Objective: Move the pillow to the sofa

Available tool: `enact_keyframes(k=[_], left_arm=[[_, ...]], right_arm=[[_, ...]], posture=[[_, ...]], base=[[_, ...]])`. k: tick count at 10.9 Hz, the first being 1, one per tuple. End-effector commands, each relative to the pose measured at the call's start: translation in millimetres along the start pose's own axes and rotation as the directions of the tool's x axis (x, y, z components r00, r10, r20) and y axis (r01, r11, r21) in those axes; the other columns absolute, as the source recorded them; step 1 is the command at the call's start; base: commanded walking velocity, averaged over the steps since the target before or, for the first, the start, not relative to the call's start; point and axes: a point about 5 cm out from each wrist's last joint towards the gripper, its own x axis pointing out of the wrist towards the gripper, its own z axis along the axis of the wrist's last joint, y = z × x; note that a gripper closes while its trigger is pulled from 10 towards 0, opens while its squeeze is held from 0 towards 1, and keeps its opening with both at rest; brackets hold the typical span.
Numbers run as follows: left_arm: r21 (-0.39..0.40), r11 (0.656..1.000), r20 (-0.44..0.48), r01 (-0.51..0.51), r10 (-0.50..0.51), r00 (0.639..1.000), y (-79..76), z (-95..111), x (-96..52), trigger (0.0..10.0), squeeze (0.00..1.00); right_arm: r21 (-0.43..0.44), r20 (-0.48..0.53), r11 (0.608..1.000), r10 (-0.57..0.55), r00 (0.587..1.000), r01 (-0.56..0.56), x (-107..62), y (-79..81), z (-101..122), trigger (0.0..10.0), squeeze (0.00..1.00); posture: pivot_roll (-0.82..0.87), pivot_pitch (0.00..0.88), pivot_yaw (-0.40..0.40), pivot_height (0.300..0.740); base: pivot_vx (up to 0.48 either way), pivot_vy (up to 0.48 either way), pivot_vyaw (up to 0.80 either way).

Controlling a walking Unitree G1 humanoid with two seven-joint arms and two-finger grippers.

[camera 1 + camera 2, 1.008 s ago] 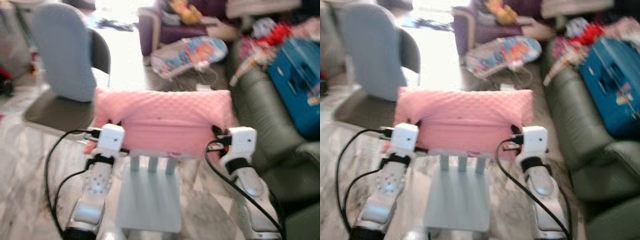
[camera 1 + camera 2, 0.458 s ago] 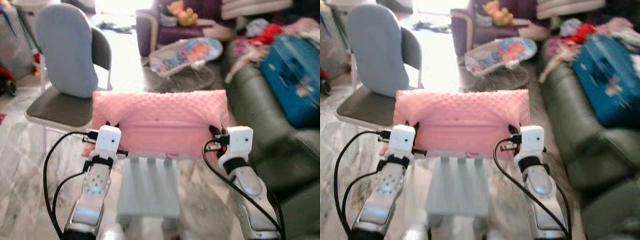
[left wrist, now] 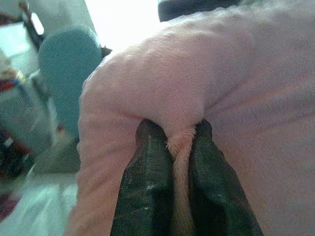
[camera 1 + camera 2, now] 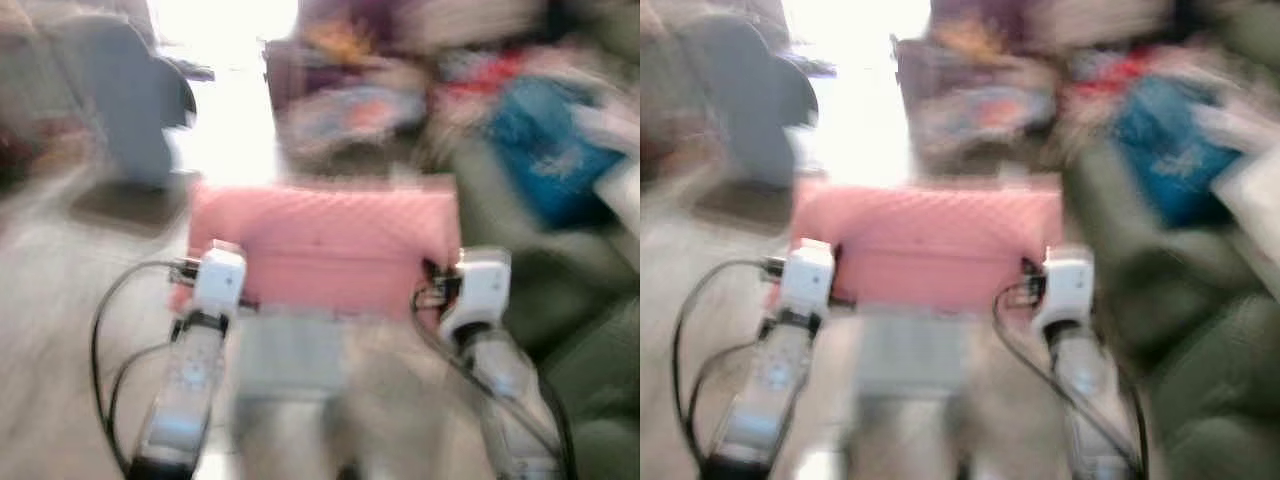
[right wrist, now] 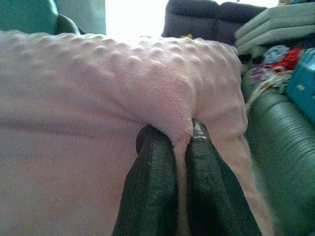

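- Pillow [image 4: 322,245] — pink, held up before the robot, green sofa [image 4: 560,330] off to its right.
- Left end effector [image 3: 173,147] and right end effector [image 5: 178,142] each stay clamped on a pinched fold of it.
- Since half a second ago the head views have blurred and shifted — the camera moved, the grip unchanged.

Pretty cramped on the right: the green sofa [image 4: 560,330] runs along that whole side, and its far end is piled with a blue box [image 4: 545,150] and clothes [image 4: 1110,70]. The grey chair [image 4: 130,110] blocks the far left. Between them there's a strip of pale floor [image 4: 50,330] leading toward the bright doorway [image 4: 855,90]. Everything's blurry, so the finer gaps are hard to judge.
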Motion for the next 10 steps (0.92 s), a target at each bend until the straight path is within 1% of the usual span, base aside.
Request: enact_keyframes(k=[1, 2, 6, 7, 9, 10], left_arm=[[0.011, 0.999, 0.025, -0.040, 0.040, 0.999, 9.6, 7.0, 5.5, 10.0, 0.00], [0.011, 0.999, 0.026, -0.038, 0.038, 0.999, 9.5, 7.2, 5.9, 10.0, 0.00], [-0.014, 1.000, 0.040, -0.007, 0.007, 0.999, 8.2, 9.0, 6.3, 10.0, 0.00], [-0.039, 0.999, 0.045, 0.020, -0.018, 0.999, 7.4, 10.3, 7.1, 10.0, 0.00], [-0.078, 0.996, 0.042, 0.042, -0.039, 0.998, 7.7, 10.8, 7.4, 10.0, 0.00], [-0.079, 0.995, 0.046, 0.056, -0.053, 0.998, 8.2, 11.9, 8.6, 10.0, 0.00]], right_arm=[[-0.008, -0.010, 0.998, -0.063, 0.998, 0.063, -2.8, -12.4, -1.1, 10.0, 0.00], [-0.008, -0.014, 0.998, -0.064, 0.998, 0.064, -2.6, -12.5, -1.8, 10.0, 0.00], [-0.012, -0.028, 0.997, -0.071, 0.997, 0.070, -3.4, -13.4, -4.4, 10.0, 0.00], [-0.009, -0.038, 0.997, -0.078, 0.996, 0.077, -3.1, -14.3, -5.6, 10.0, 0.00], [-0.014, -0.038, 0.997, -0.073, 0.997, 0.072, -0.2, -13.9, -5.0, 10.0, 0.00], [-0.021, -0.028, 0.997, -0.069, 0.997, 0.068, 4.7, -14.7, -2.0, 10.0, 0.00]], posture=[[-0.01, 0.000, -0.065, 0.740], [-0.01, 0.000, -0.065, 0.740], [-0.02, 0.000, -0.062, 0.740], [-0.02, 0.002, -0.060, 0.740], [-0.03, 0.012, -0.047, 0.740], [-0.03, 0.020, -0.041, 0.740]], base=[[-0.319, 0.000, 0.00], [-0.266, 0.000, 0.00], [0.000, 0.000, 0.00], [0.000, 0.000, -0.44], [0.000, 0.000, -0.76], [0.000, 0.000, 0.00]])
